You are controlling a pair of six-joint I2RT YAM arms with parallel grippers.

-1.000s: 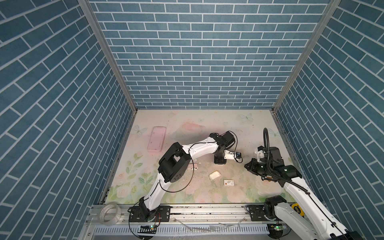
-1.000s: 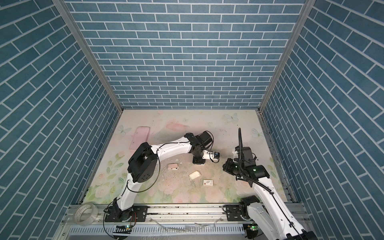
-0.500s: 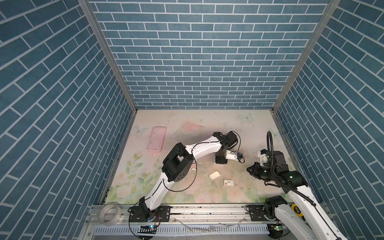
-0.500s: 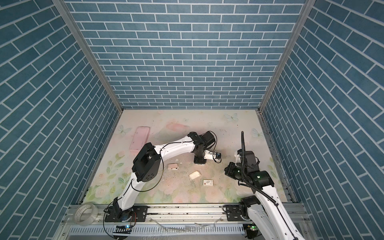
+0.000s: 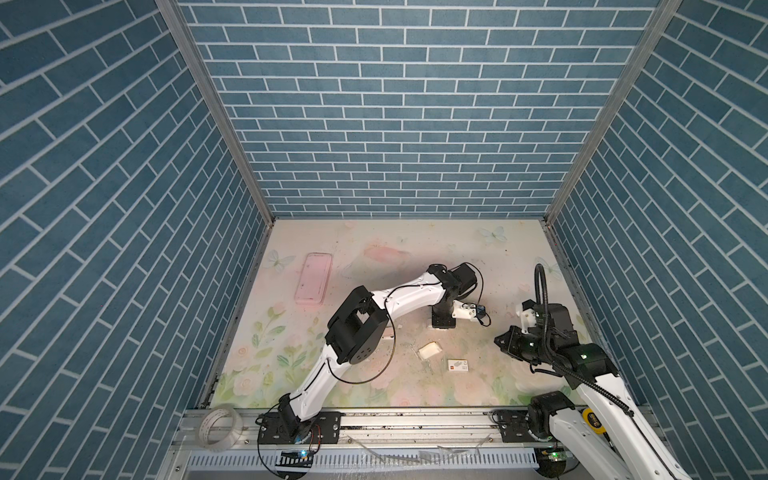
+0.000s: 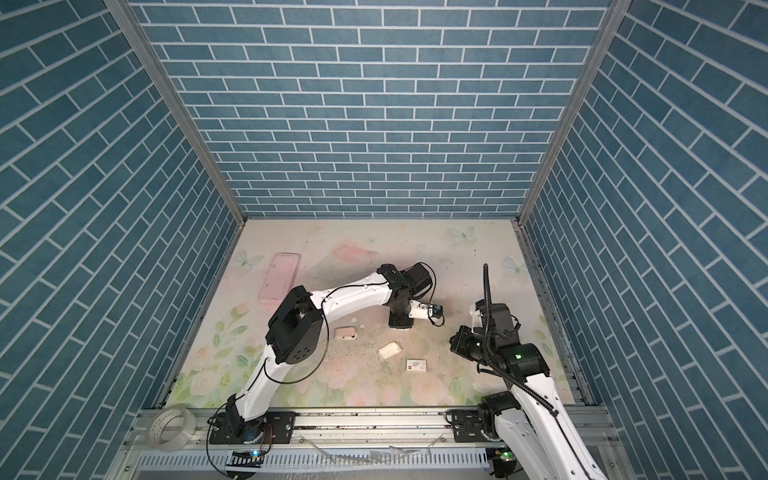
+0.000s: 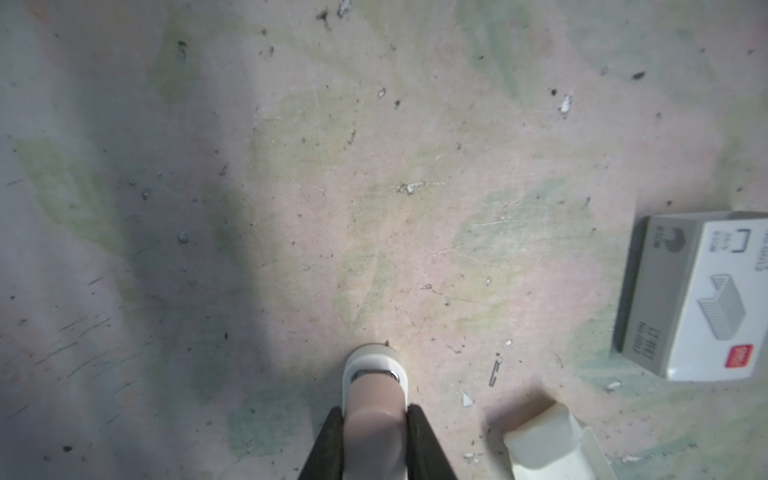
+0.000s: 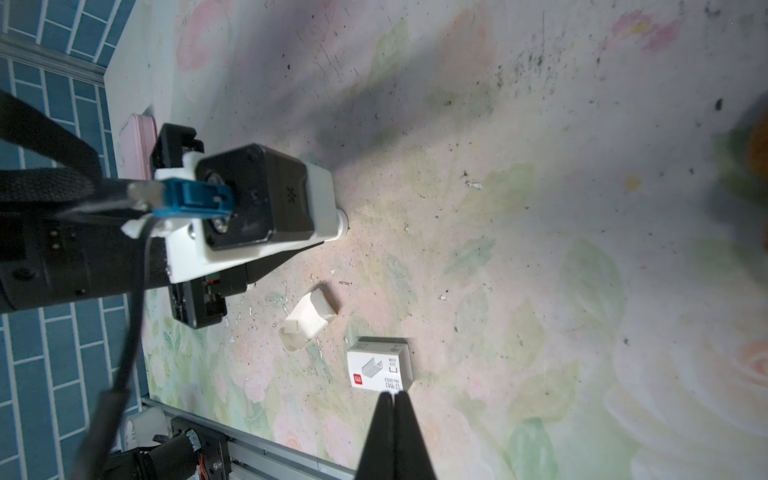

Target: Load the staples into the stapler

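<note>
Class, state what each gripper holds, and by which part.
The left gripper clamps a beige mini stapler by its two sides, its front end sticking out. The right gripper is shut on nothing.

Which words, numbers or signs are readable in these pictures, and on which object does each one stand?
"No.0012": printed on the white staple-box sleeve, legible in both wrist views.
Red square mark on the same sleeve: its white lettering is too small to read.
Remaining small print on the sleeve: blurred, not readable.
Elsewhere: no readable text.
</note>
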